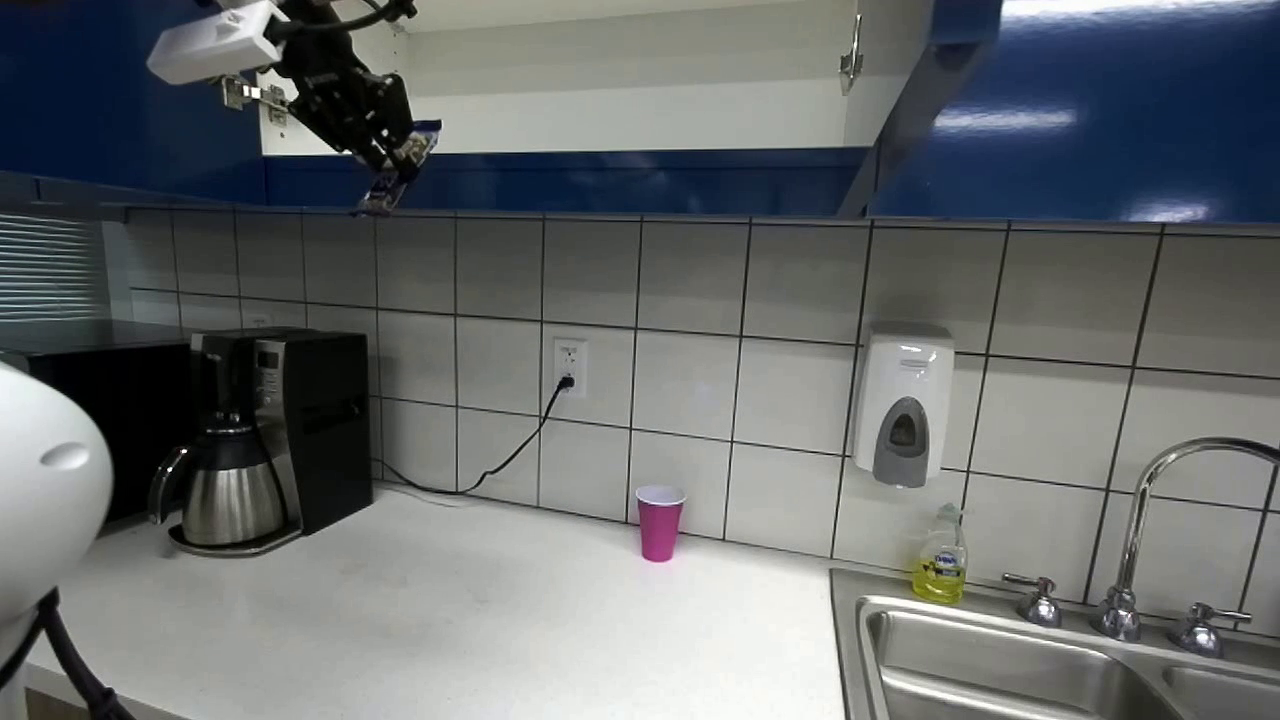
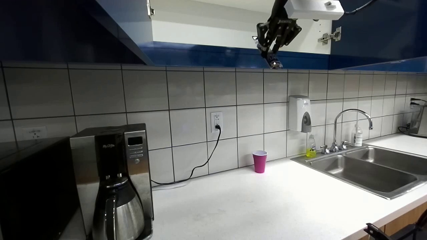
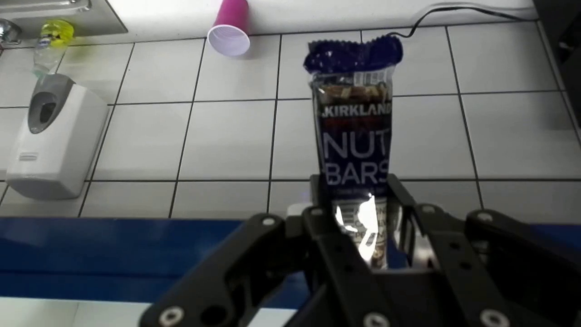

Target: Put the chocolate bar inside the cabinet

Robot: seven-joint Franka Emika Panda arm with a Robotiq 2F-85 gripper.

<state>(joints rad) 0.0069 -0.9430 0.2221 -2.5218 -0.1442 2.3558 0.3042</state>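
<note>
Glare on wrapper (image 3: pixel 356 150), white-streaked blue cabinetry (image 1: pixel 1100 85)

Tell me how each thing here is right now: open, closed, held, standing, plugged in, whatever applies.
Cabinet: open
Wrapped bar: held, outside the cabinet
Jaws: closed on the wrapped bar
Pink cup: standing upright
Carafe: seated in the coffee maker
Power plug: in the wall outlet
Dish soap bottle: upright, partly full
Faucet: no water running
White dispenser: wall-mounted, contents hidden

Robotiq gripper (image 3: pixel 356 184) is rocking black with silvery screws (image 3: pixel 171 315), Panda arm (image 1: pixel 50 490) is flaunting white curves and black cables (image 1: pixel 72 655).
</note>
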